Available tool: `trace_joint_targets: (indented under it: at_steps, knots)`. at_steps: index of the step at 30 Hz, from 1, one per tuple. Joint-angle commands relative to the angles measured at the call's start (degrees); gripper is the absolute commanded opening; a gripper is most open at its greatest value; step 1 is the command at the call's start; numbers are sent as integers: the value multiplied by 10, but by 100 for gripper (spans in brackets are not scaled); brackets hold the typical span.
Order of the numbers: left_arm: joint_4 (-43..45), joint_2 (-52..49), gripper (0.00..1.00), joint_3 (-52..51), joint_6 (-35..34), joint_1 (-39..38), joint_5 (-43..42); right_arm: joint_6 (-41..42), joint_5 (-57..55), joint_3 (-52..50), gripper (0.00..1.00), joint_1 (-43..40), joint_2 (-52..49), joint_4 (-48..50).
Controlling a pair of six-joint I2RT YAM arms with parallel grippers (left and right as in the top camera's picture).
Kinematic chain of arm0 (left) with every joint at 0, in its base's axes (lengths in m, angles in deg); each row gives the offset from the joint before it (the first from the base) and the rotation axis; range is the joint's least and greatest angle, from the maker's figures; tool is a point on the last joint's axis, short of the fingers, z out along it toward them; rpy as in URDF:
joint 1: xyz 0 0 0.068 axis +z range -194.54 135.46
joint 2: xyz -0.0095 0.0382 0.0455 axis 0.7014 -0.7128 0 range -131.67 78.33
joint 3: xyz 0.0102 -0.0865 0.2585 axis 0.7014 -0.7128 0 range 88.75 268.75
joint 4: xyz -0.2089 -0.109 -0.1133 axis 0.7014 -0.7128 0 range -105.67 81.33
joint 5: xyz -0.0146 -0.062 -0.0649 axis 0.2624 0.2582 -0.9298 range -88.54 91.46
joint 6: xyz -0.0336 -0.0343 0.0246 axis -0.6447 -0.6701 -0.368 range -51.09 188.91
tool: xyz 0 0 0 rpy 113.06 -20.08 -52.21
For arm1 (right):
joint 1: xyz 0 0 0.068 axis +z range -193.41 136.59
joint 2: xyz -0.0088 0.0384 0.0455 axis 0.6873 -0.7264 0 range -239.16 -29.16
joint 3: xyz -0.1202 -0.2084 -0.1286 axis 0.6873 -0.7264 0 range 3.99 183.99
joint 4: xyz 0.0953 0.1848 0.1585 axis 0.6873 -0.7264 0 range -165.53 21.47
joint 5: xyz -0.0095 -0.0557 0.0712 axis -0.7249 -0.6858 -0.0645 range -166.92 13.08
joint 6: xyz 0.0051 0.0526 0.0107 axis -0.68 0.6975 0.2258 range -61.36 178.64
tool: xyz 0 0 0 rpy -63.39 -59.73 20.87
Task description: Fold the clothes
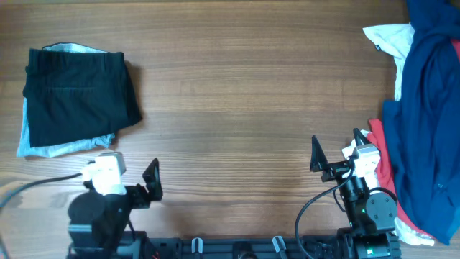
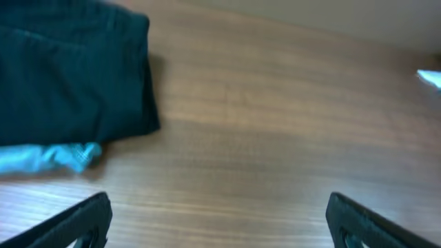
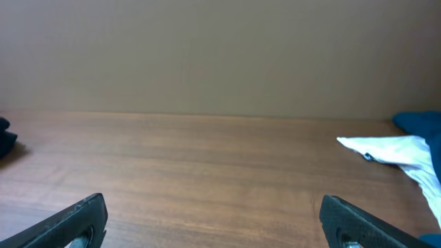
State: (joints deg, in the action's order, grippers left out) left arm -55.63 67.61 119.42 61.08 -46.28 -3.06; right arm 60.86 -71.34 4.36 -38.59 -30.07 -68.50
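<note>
A black garment (image 1: 79,97) lies folded at the far left of the table, on top of a light blue garment (image 1: 43,147). Both show in the left wrist view, black (image 2: 69,76) above blue (image 2: 48,157). My left gripper (image 1: 128,178) is open and empty near the front edge, below the folded pile; its jaws (image 2: 219,224) are wide apart over bare wood. My right gripper (image 1: 336,147) is open and empty at the front right, just left of the heap; its jaws (image 3: 213,224) are also wide apart over bare wood.
A heap at the right edge holds a navy garment (image 1: 431,108), a white one (image 1: 392,39) and a red one (image 1: 384,155). The white one (image 3: 393,150) and the navy one (image 3: 420,122) show in the right wrist view. Wooden table (image 1: 237,93) lies between.
</note>
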Motion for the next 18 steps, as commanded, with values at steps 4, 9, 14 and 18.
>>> trace_joint_targets:
  at_steps: [4,9,14,18]
  knots:
    - [217,97,100,-169,-2,4,-14,-7,9,-1,100,-2,3,4]
    - [390,106,100,-237,-1,4,0,-7,9,-1,100,-2,3,3]
    - [523,106,100,-302,18,4,1,-7,9,-1,100,-2,3,4]
    - [449,106,100,-304,17,3,0,-7,9,-1,100,-2,3,4]
